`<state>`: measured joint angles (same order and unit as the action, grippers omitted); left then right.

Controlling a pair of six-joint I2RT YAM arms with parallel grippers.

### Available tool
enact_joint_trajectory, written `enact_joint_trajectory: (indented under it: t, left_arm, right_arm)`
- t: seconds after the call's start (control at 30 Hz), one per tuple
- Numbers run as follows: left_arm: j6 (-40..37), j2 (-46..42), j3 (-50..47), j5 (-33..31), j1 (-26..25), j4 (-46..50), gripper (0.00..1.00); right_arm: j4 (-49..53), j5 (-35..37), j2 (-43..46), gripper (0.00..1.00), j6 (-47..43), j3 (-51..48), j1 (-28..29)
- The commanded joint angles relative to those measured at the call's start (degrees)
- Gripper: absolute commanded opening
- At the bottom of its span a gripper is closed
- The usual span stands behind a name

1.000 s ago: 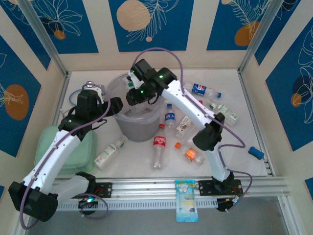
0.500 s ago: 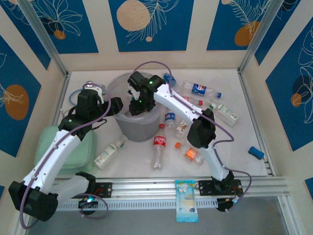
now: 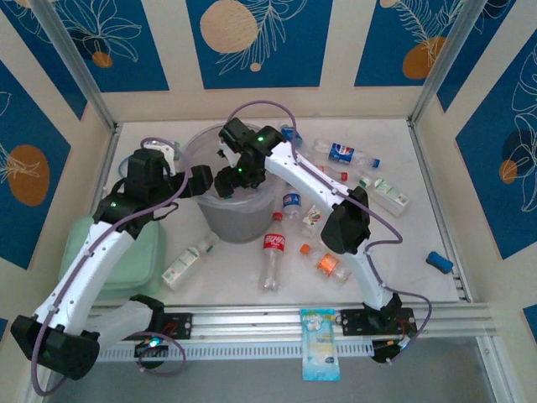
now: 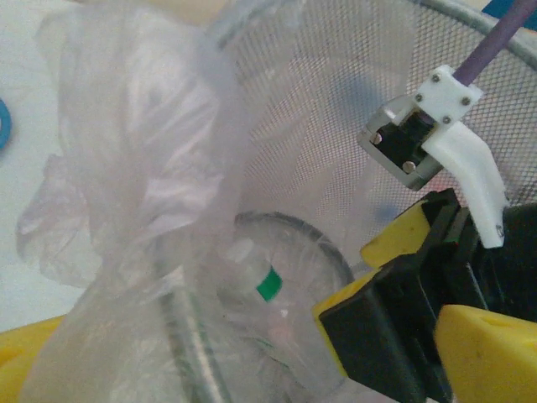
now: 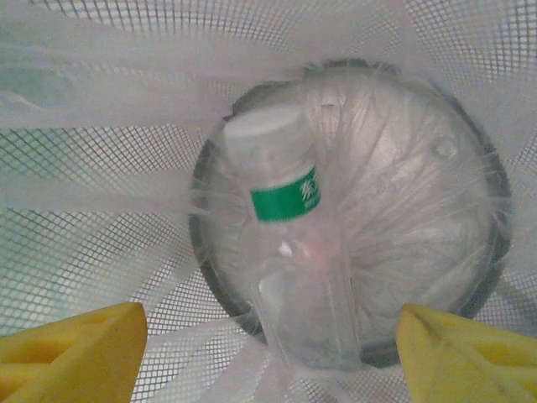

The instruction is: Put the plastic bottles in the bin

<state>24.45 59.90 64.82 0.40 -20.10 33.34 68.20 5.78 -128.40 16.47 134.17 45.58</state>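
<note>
Bin point(image 3: 239, 222), grey-white and widest thing on table point(image 3: 419, 243), standing toward far left corner, mouth up to take drops from above. Left gripper point(image 3: 200, 180) at bin's left rim, jaws spread wide either side of rim and crumpled liner point(image 4: 143, 193), pinching nothing; posted there, probably, to steady bin. Right gripper point(image 3: 228, 180) reaching down into bin's mouth, yellow fingertips point(image 5: 71, 353) far apart with nothing between; directly below, green-labelled bottle point(image 5: 285, 252) lying loose on bin's floor, delivered by the look of it. Remaining plastic bottles point(image 3: 272, 250) strewn on their sides from table's middle toward right edge, one more by bin's near left side, none inside, all waiting for pickup.
</note>
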Motion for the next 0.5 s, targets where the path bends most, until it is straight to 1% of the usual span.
enact_joint_trajectory:
  t: [0.0, 0.07, 0.13, 0.2, 0.23, 0.27, 0.37, 0.47]
  left_arm:
    - [-5.91, -3.08, 4.17, -3.01, -0.61, 6.41, 1.0]
    - [-7.84, -4.42, 6.4, -5.23, -0.56, 11.15, 1.0]
    - [-10.08, -4.37, 10.55, -10.73, -0.6, 20.99, 1.0]
    - [-10.19, -4.96, 12.83, -16.0, -0.56, 28.91, 1.0]
    - [-9.72, -5.74, 12.77, -16.98, -0.6, 31.14, 1.0]
    - [-8.67, -7.15, 12.05, -17.27, -0.56, 32.61, 1.0]
    - [-6.07, -11.25, 9.2, -15.23, -0.56, 35.84, 1.0]
    - [-4.05, -11.28, 6.65, -13.29, -0.6, 41.17, 1.0]
  right_arm:
    - [1.26, -2.03, -0.01, 0.79, -0.41, 2.83, -0.76]
    - [2.38, -2.91, -0.05, 0.79, -0.41, 5.0, -1.02]
    - [3.82, -5.58, 0.69, 0.79, -0.31, 7.73, -1.37]
    - [3.86, -8.39, 2.54, 0.79, 0.05, 9.06, -1.78]
    - [3.8, -9.62, 3.58, 0.79, 0.12, 9.54, -2.02]
    - [3.45, -10.96, 4.8, 0.79, 0.21, 9.99, -2.37]
    - [2.47, -13.49, 8.36, 0.79, 0.37, 11.33, -3.4]
    - [0.42, -15.09, 11.94, 0.79, 0.01, 10.58, -4.43]
